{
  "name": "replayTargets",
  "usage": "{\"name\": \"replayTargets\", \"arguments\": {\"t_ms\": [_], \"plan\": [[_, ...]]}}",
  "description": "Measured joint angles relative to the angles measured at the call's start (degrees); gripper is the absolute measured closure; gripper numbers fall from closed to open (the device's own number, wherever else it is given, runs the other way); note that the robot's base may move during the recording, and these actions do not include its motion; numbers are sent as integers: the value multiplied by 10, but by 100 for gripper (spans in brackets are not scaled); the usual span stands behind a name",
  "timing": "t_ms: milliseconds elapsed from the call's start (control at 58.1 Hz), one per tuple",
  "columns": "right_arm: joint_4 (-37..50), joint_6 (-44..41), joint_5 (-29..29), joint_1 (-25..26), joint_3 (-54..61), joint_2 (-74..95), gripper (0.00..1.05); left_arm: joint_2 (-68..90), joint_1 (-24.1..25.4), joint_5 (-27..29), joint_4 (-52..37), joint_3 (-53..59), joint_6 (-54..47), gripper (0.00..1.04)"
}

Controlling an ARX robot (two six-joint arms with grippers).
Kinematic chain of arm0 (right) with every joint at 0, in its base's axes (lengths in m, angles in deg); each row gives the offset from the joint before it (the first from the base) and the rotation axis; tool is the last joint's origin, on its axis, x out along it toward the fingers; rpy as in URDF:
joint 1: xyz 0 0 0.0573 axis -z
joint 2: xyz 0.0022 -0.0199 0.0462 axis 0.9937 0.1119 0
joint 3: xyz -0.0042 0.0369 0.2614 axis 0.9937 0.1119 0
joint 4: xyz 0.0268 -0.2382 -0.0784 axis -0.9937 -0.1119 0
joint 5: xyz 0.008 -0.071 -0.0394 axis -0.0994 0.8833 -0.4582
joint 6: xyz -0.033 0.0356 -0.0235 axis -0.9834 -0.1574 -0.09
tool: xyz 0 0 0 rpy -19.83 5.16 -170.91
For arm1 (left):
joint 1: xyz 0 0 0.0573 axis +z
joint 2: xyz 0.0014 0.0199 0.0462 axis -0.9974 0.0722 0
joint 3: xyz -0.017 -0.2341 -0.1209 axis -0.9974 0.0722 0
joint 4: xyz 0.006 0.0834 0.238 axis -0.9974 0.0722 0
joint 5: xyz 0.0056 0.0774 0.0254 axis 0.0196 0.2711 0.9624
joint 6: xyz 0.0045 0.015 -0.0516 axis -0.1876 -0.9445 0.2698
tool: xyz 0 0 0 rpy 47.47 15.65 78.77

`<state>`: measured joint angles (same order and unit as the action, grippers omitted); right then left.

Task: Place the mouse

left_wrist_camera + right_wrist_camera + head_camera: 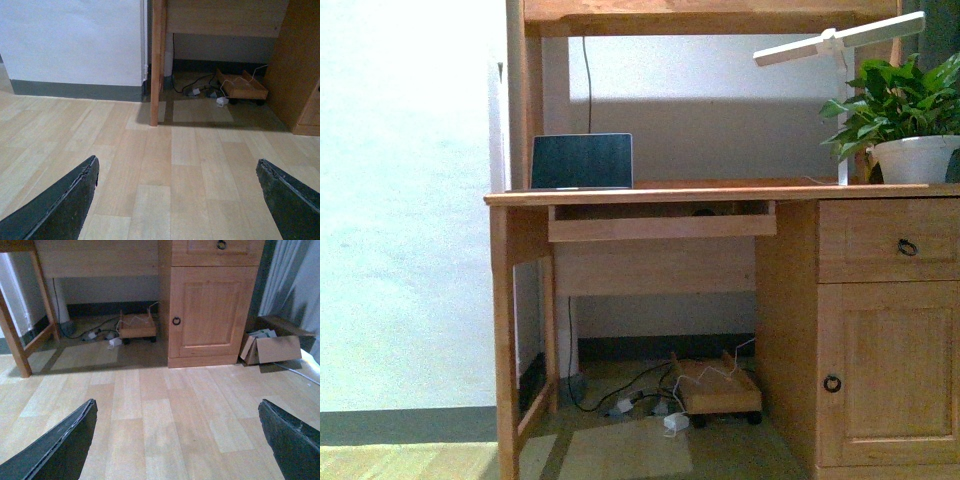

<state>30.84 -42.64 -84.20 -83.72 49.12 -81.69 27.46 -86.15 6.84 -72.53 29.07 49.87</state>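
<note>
Gaping jaws: left gripper (176,161), right gripper (177,402)

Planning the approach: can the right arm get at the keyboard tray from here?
Probably not yet. The right gripper hangs open over bare floor, well short of the desk; the keyboard tray itself looks unobstructed.

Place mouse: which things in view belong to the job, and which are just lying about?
Job:
mouse, perhaps the small dark shape on the pull-out tray; too small to confirm
desk, laptop
left gripper, right gripper: fingers apart, empty

Lying about:
potted plant, lamp, wheeled board, cables, cardboard box
</note>
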Motion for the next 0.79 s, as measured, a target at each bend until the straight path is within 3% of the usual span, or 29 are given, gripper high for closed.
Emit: {"name": "replayTargets", "arguments": {"t_ms": [792], "plan": [[0,0,0,0,0,0,7,0,0,0,0,0,0,8]]}}
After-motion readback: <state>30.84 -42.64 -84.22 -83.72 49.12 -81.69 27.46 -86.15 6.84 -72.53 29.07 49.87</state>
